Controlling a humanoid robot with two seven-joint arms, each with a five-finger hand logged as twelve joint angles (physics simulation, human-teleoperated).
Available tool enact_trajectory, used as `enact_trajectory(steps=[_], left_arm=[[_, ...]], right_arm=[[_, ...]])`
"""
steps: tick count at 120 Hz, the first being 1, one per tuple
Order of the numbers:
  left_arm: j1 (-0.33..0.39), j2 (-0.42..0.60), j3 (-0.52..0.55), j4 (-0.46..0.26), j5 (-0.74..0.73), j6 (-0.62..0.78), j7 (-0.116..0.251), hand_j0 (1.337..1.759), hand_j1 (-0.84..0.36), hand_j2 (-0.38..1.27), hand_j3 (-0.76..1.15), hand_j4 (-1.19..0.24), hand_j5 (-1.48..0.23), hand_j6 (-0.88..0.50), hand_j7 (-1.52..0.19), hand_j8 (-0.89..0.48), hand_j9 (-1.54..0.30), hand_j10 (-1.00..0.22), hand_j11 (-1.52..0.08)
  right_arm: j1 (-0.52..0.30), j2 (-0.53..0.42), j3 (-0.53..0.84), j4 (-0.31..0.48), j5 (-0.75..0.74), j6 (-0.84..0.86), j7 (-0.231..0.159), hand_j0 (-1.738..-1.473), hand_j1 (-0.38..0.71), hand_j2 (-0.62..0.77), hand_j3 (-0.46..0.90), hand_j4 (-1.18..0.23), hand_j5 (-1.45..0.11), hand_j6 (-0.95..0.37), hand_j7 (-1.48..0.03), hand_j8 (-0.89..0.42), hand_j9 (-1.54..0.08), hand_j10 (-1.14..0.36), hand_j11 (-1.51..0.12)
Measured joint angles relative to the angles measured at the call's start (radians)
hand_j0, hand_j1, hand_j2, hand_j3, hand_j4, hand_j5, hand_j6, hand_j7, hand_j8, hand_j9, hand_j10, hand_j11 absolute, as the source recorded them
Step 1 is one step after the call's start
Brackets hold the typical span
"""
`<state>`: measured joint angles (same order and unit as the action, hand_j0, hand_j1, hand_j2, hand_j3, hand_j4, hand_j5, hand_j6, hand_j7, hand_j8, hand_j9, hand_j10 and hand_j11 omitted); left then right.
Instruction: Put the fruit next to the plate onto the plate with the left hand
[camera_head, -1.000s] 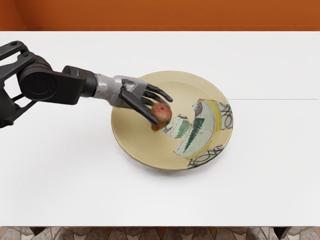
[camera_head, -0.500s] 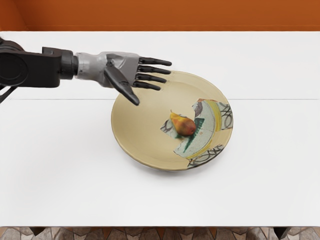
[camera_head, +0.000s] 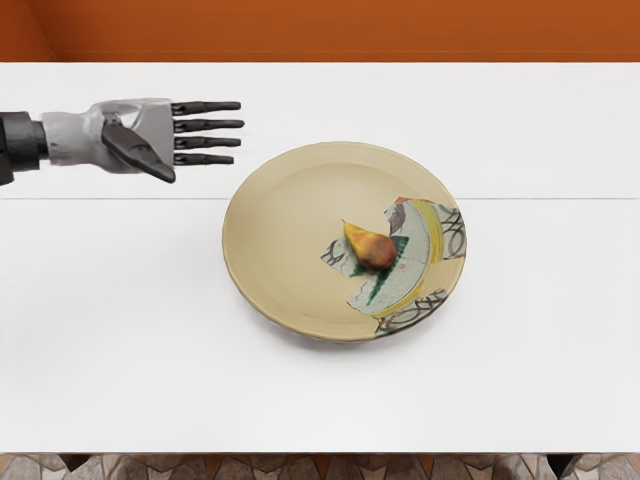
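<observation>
Head view: a slanted look down on a white rectangular table, with an orange-brown wall along the top of the frame.
Left hand: the grey-and-black five-finger left hand sits in the upper left of the frame, and its dark forearm comes in from the left edge.
Hand state: spread wide and flat, holding nothing. The four dark fingers point straight right, parallel and slightly apart. The black thumb slants down to the right below the palm.
Plate: a round, shallow, cream-coloured ceramic plate rests on the table around the centre of the frame. A broken-looking painted patch of green, yellow and black covers its right part.
Fruit: a small pear-shaped fruit, yellow with a red-orange blush, lies on its side inside the plate, just right of the plate's middle. Its narrow yellow end points to the upper left, and it partly overlaps the painted patch.
Hand and fruit: well apart, with no contact.
Hand and plate: the fingertips are near the upper-left rim but left of it, not over the plate.
Bottom edge: a thin strip of patterned floor shows below the table.
</observation>
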<state>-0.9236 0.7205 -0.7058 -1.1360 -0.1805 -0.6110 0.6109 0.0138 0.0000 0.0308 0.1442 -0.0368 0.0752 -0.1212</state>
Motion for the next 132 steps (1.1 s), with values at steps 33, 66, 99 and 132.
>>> enact_trajectory(steps=[33, 66, 99, 132], left_arm=[[0.035, 0.111, -0.001, 0.033, -0.004, 0.000, 0.000, 1.658, 0.35, 0.00, 0.00, 0.00, 0.00, 0.00, 0.00, 0.00, 0.00, 0.00, 0.00], [0.052, 0.160, 0.000, 0.106, -0.003, -0.001, 0.000, 1.658, 0.35, 0.00, 0.00, 0.00, 0.00, 0.00, 0.00, 0.00, 0.00, 0.00, 0.00], [0.053, 0.191, 0.001, 0.177, -0.003, -0.001, 0.000, 1.658, 0.35, 0.00, 0.00, 0.00, 0.00, 0.00, 0.00, 0.00, 0.00, 0.00, 0.00], [0.053, 0.192, 0.002, 0.190, -0.002, -0.001, 0.000, 1.658, 0.35, 0.00, 0.00, 0.00, 0.00, 0.00, 0.00, 0.00, 0.00, 0.00, 0.00]], right_arm=[[0.000, 0.000, 0.000, 0.000, 0.000, 0.000, 0.000, -1.658, -0.35, 0.00, 0.00, 0.00, 0.00, 0.00, 0.00, 0.00, 0.00, 0.00, 0.00], [0.000, 0.000, 0.000, 0.000, 0.000, 0.000, 0.000, -1.658, -0.35, 0.00, 0.00, 0.00, 0.00, 0.00, 0.00, 0.00, 0.00, 0.00, 0.00], [0.000, 0.000, 0.000, 0.000, 0.000, 0.000, 0.000, -1.658, -0.35, 0.00, 0.00, 0.00, 0.00, 0.00, 0.00, 0.00, 0.00, 0.00, 0.00], [0.000, 0.000, 0.000, 0.000, 0.000, 0.000, 0.000, -1.658, -0.35, 0.00, 0.00, 0.00, 0.00, 0.00, 0.00, 0.00, 0.00, 0.00, 0.00]])
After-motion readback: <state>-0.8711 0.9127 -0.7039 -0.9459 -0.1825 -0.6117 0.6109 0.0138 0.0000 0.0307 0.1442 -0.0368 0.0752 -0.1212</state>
